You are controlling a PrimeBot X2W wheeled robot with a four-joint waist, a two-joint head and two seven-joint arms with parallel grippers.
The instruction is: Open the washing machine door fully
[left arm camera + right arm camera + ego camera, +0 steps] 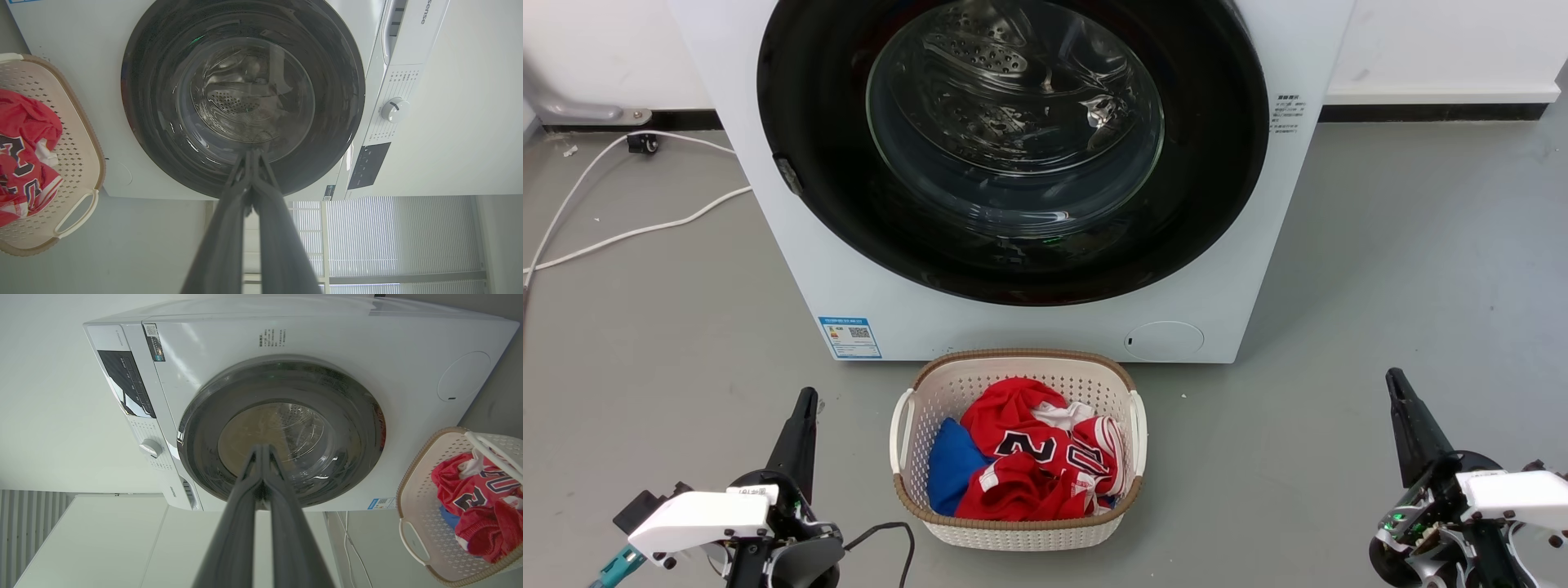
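Head view, nearest first: the left tool [806,402] sits at the lower left and the right tool [1396,384] at the lower right. Each is a pair of long, dark, tapering fingers on a white-cased wrist, both clear of everything on the floor. In the left wrist view the left tool [252,154] has its two matte fingers pressed together to a single point, narrow and holding nothing. The right tool [261,449] in the right wrist view is the same, tips touching and empty.

Between the two tools, on the smooth grey floor [1380,278], stands an oval laundry basket [1021,358] of white perforated plastic with a brown woven-look rim and loop handles. A crumpled red jersey [1021,425] with dark numerals lies in it beside a blue cloth [949,467].

Just behind the basket is the washing machine [792,261], a white, boxy front-loader with a blue QR sticker [849,337] low on its left and a round flap [1164,340] low on its right. The washing machine door [1217,171] is a wide, glossy black ring lying shut, flush against the front. Its clear, bulging glass bowl [1013,139] shows the perforated steel drum behind. A white cable [629,233] curls over the floor to the left. A round white knob [394,110] sits on the control panel.
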